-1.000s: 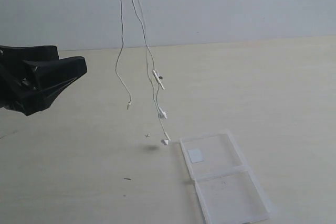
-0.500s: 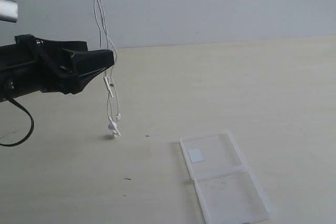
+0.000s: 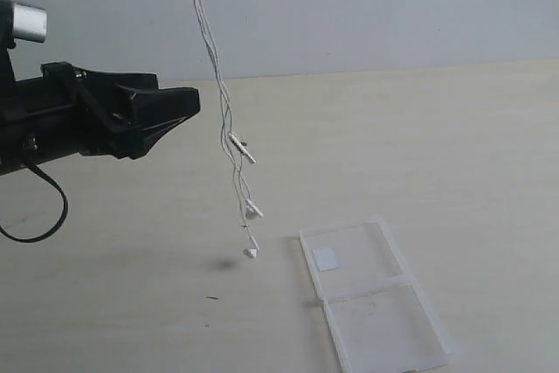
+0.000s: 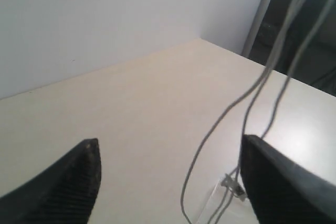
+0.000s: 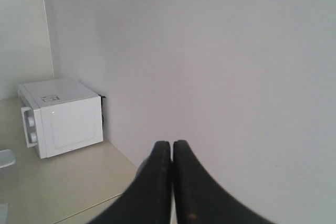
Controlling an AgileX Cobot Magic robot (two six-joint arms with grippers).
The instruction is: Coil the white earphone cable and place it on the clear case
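Black and spread wide, the left gripper (image 4: 169, 148) reaches in level from the left edge of the table (image 3: 437, 146) with nothing between its fingers (image 4: 79, 177); the hanging strands pass close by its tips, and I cannot tell whether they touch. Next comes the white earphone cable (image 3: 229, 124), held in the air over the middle of the table. Its long axis is close to vertical and leans slightly, its upper part runs out of the top of the exterior view, and its free ends point down. The inline remote (image 3: 242, 148) sits partway along, with one earbud (image 3: 253, 210) below it and the lowest earbud (image 3: 251, 252) clear of the surface. Just beyond them, toward the near edge and right of the middle, the clear case (image 3: 376, 294) lies flat and open, its long axis running from far to near, with the white sticker (image 3: 325, 259) in the far half and nothing on it. The right gripper (image 5: 172, 148) is outside the exterior view; its wrist view shows the fingers pressed together, with no wire visible between them. By my reading, coiling has barely begun: the wire hangs straight. The next move probably calls for the left gripper to close gently on the swaying strands low down, so that loops can be gathered
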